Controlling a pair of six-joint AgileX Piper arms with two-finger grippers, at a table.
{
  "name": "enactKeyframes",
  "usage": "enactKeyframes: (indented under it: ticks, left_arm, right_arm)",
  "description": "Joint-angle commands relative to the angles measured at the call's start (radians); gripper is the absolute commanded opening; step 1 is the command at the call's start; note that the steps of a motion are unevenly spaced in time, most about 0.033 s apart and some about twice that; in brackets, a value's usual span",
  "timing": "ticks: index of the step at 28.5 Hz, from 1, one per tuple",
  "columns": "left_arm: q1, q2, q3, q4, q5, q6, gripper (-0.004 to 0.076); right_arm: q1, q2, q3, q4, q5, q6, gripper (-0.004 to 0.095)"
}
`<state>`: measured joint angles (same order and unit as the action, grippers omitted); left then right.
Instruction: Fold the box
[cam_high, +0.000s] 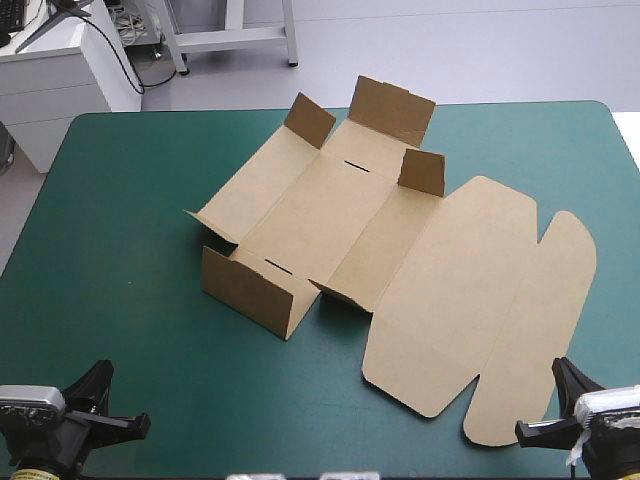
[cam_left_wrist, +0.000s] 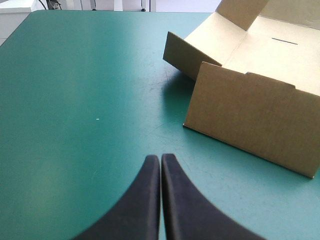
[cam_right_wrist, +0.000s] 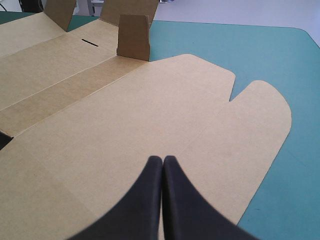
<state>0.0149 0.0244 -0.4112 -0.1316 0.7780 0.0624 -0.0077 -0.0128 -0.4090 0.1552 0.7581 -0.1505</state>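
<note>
Brown cut-board box (cam_high: 400, 230) lies opened out mid-table on the teal-green cover (cam_high: 110, 260). Its near end wall and three far flaps stand up; the wide lid panel and rounded flap lie flat toward the right. Both arms sit low at the table's near corners. Left gripper (cam_left_wrist: 160, 157): black fingers pressed together in one arch over bare cover, with the upright near wall ahead to its right, apart. Right gripper (cam_right_wrist: 163, 158): fingers likewise together, gripping nothing, pointing across the flat lid panel.
</note>
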Motion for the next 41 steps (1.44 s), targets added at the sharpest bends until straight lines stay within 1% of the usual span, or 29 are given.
enactKeyframes:
  ticks: [1,15,20,23,24,26,29,31,33,41]
  left_arm:
    - [-0.007,0.015,-0.023,-0.014,-0.078,0.0,-0.0008]
    - [-0.007,0.015,-0.023,-0.014,-0.078,-0.001,-0.0008]
    - [-0.007,0.015,-0.023,-0.014,-0.078,-0.001,-0.0008]
    - [-0.007,0.015,-0.023,-0.014,-0.078,-0.001,-0.0008]
    - [-0.007,0.015,-0.023,-0.014,-0.078,-0.001,-0.0008]
    - [-0.007,0.015,-0.023,-0.014,-0.078,-0.001,-0.0008]
    - [-0.007,0.015,-0.023,-0.014,-0.078,-0.001,-0.0008]
    - [-0.007,0.015,-0.023,-0.014,-0.078,-0.001,-0.0008]
    - [-0.007,0.015,-0.023,-0.014,-0.078,-0.001,-0.0008]
    - [-0.007,0.015,-0.023,-0.014,-0.078,-0.001,-0.0008]
  right_arm:
    - [-0.009,-0.023,-0.03,0.0,-0.069,-0.005,-0.0019]
    - [-0.009,-0.023,-0.03,0.002,-0.07,-0.005,-0.0019]
    - [-0.009,-0.023,-0.03,0.004,-0.07,-0.005,0.0015]
    - [-0.009,-0.023,-0.03,0.004,-0.07,-0.005,0.0113]
    - [-0.009,-0.023,-0.03,0.004,-0.07,-0.005,0.0167]
    - [-0.009,-0.023,-0.03,0.004,-0.07,-0.005,0.0286]
    - [-0.009,-0.023,-0.03,0.004,-0.069,-0.005,0.0516]
    - [-0.009,-0.023,-0.03,0.004,-0.069,-0.005,0.0639]
    - [-0.009,-0.023,-0.03,0.004,-0.069,-0.005,0.0704]
    - [-0.009,-0.013,-0.03,0.004,-0.067,-0.005,0.0703]
